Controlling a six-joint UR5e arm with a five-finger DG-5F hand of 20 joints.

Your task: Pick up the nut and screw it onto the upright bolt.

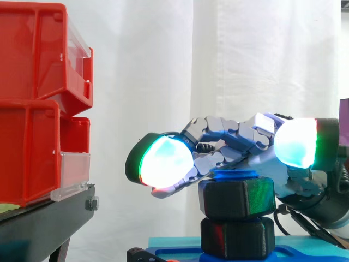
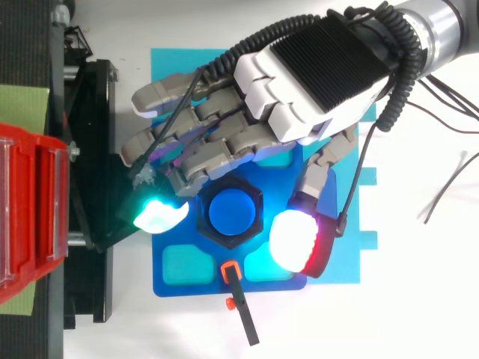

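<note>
"Nut [image 1: 237, 199] first. Do the fingers [image 2: 161, 215] have it?"
"No. They're loosely spread, with a glowing pad on each side. I think they don't touch it. The hand [image 2: 322, 67] hangs just above."
"Where's the nut?"
"On the blue bolt [image 2: 230, 212], above a black block [image 1: 237, 237] on the blue board [image 2: 196, 288]."

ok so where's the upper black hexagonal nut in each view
Side view: the upper black hexagonal nut sits low, right of centre, stacked on a second black hexagonal piece, just under the hand.
Top view: near the centre, the nut is a black hexagon ringing the round blue bolt top.
Shared landmark: the blue bolt top, which pokes out just above the nut in the side view.
</note>
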